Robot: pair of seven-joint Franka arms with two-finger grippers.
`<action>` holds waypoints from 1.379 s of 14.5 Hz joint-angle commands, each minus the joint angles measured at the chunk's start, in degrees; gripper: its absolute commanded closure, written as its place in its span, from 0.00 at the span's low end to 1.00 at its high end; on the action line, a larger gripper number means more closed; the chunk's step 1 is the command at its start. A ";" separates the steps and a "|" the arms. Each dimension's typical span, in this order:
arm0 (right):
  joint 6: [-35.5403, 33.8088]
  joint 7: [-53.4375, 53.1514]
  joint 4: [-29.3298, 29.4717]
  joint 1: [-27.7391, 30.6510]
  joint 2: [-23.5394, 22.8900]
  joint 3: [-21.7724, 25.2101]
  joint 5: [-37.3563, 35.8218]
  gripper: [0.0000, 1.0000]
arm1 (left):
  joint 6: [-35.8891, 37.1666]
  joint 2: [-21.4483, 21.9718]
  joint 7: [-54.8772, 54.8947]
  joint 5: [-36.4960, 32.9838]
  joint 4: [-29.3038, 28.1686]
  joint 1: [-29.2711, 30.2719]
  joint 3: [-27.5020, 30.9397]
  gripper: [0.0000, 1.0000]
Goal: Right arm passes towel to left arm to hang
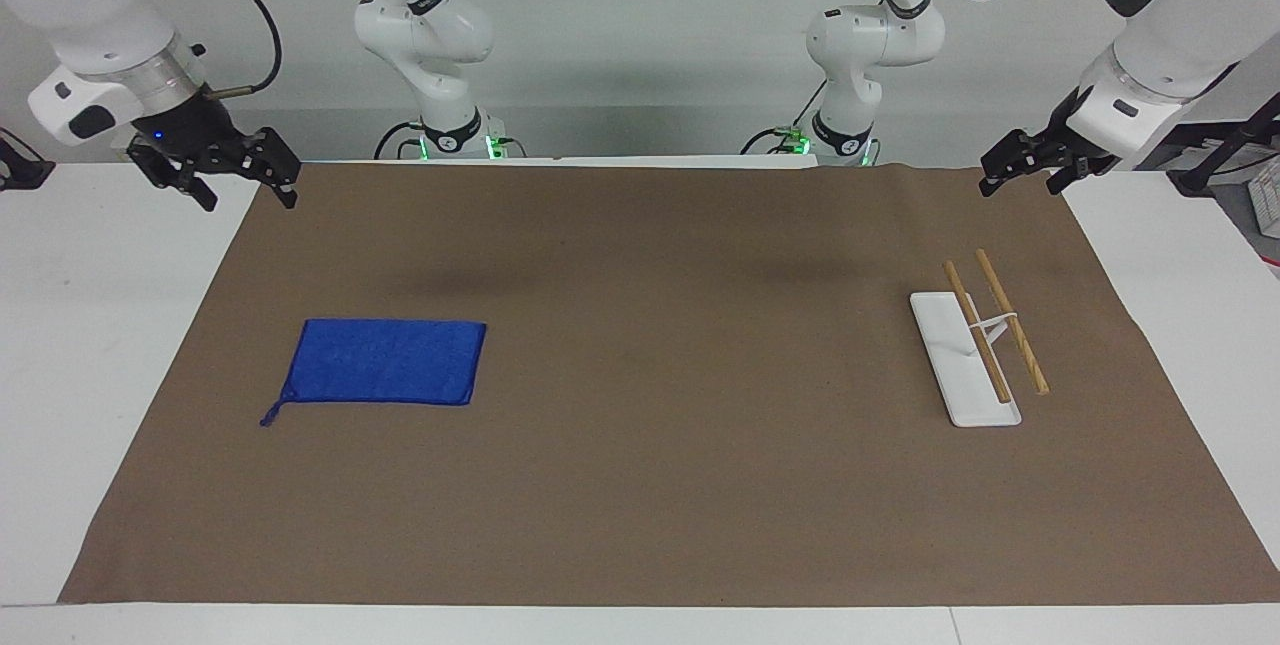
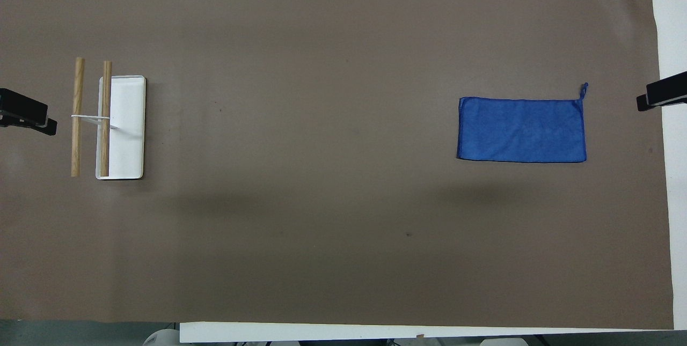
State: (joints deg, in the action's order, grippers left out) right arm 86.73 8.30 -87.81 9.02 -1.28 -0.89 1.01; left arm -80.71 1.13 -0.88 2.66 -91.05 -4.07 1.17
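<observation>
We judge task not started: towel (image 1: 385, 362) flat on brown mat (image 1: 640, 485), toward right arm's end. Right gripper (image 1: 232, 177) parted, empty; left gripper (image 1: 1035, 163) (waiting) also parted, empty. Next: right descends, pinches towel edge; rack (image 1: 978, 345) awaits.

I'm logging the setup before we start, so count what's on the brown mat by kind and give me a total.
Blue towel: 1, lying flat toward the right arm's end.
White rack with two wooden bars: 1, toward the left arm's end.
Total: 2.
Right tool and left tool wait at the mat's ends, holding nothing.
</observation>
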 commanded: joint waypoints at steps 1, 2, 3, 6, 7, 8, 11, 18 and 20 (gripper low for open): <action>0.54 -0.31 -2.18 0.74 1.63 -0.34 1.01 0.01 | 0.11 0.54 -0.35 -0.81 -0.35 -0.06 0.06 0.00; 0.46 -0.31 -2.19 0.74 1.63 -0.51 0.93 0.01 | 0.11 0.54 -0.35 -0.81 -0.44 -0.06 0.06 0.00; 0.55 -0.39 -2.28 0.74 1.63 -0.51 0.93 0.01 | 0.11 0.54 -0.35 -0.81 -0.35 0.03 0.06 0.00; 3.70 -0.57 -4.02 0.56 1.80 -0.60 1.01 0.01 | 0.11 0.54 -0.35 -0.81 -0.35 0.03 0.06 0.00; 5.71 -0.57 -5.95 0.56 1.80 -0.69 1.01 0.01 | 0.11 0.54 -0.35 -0.81 -0.35 -0.06 0.06 0.00; 7.91 -0.48 -8.49 0.56 1.80 -0.60 1.01 0.02 | 0.11 0.54 -0.35 -0.81 -0.35 -0.06 0.06 0.00; 17.64 -0.48 -17.71 0.56 1.80 -0.69 1.01 0.02 | 0.11 0.54 -0.35 -0.81 -0.35 0.03 0.06 0.00; 51.66 1.97 -38.21 0.30 -1.87 -2.53 1.10 0.02 | 0.11 0.54 -0.35 -0.81 -0.35 0.03 0.06 0.00; 53.98 3.03 -38.40 0.30 -4.60 -2.53 1.10 0.02 | 0.11 0.54 -0.35 -0.81 -0.44 0.03 0.06 0.00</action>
State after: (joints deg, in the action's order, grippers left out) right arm 138.57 9.24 -125.63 8.83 -4.57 -3.17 1.12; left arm -80.71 1.13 -0.88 2.66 -91.05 -4.07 1.17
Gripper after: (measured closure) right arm 0.018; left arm 0.000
